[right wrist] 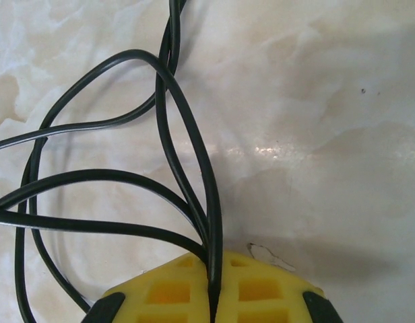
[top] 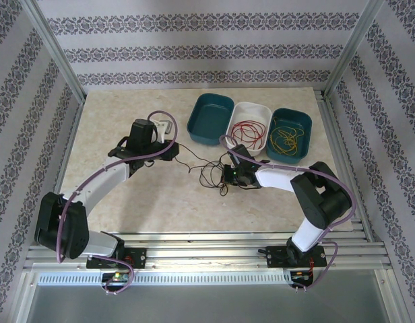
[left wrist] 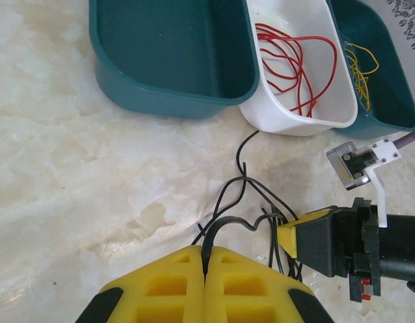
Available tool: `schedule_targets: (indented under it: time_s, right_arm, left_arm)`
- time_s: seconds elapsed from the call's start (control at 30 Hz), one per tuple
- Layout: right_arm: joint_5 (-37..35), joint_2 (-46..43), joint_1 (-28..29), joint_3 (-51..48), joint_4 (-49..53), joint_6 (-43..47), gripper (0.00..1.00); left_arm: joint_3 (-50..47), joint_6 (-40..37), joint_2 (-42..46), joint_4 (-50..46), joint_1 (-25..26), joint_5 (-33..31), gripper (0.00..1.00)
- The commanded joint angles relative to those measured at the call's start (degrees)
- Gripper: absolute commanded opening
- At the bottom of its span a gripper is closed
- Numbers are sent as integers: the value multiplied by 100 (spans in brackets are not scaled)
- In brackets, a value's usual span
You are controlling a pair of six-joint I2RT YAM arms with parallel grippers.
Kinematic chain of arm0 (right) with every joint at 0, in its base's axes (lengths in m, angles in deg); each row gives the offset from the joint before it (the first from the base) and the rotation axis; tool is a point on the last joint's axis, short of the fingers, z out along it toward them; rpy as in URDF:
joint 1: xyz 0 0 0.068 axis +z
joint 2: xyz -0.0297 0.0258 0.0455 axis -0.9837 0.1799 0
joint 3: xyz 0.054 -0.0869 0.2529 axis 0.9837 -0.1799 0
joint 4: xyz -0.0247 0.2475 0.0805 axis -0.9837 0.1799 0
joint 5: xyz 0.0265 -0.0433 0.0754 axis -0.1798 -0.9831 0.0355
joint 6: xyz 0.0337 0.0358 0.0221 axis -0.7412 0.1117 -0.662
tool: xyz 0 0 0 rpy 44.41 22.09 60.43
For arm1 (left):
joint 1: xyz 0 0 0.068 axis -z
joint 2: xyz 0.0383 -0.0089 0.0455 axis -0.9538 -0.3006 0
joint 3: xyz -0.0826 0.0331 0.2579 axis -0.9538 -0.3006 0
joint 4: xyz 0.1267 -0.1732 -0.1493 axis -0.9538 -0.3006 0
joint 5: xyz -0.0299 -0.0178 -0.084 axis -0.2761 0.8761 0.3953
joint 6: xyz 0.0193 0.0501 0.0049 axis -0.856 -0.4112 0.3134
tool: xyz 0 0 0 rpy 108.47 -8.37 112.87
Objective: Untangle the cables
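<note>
l pincer (left wrist: 206, 264) & r pincer (right wrist: 214, 279) both pinch black cable (right wrist: 73, 223).

We take this for a robotics lab booth: a beige marble-patterned tabletop (top: 126, 202) boxed in by grey floral-striped wallpaper panels (top: 194, 47) on bare aluminium corner posts (top: 56, 50), with slotted aluminium mounting rails (top: 207, 245) at six o'clock carrying two black-and-white robot arms (top: 105, 176).

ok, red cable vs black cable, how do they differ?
The red cable lies looped inside the white bin; the black cable sprawls on the table. Nothing grips the red cable; the left gripper and right gripper are shut on the black cable. Both are thin, flexible wires.
</note>
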Motion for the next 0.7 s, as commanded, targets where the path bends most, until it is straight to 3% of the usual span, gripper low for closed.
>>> schedule_targets:
  time_s: [0.0,0.27,0.37,0.53,0.67]
  right_arm:
    - [-262,-128,-122,-131,267,-29,0]
    - [-295,-230,-175,-206,342,-21,0]
    - [-332,-296,-193,-254,388,-12,9]
    - [-358,-332,-219,-304,423,-11,10]
    - [-343,-314,-227,-289,420,5,18]
  left_arm:
    - [-17,85,251,-33,-188,-414,0]
    - [-9,47,654,-265,-445,-1001,0]
    - [-15,18,835,-309,-588,-1107,0]
    - [-26,-13,991,-325,-714,-1122,0]
    - [-76,28,1005,-236,-724,-1011,1]
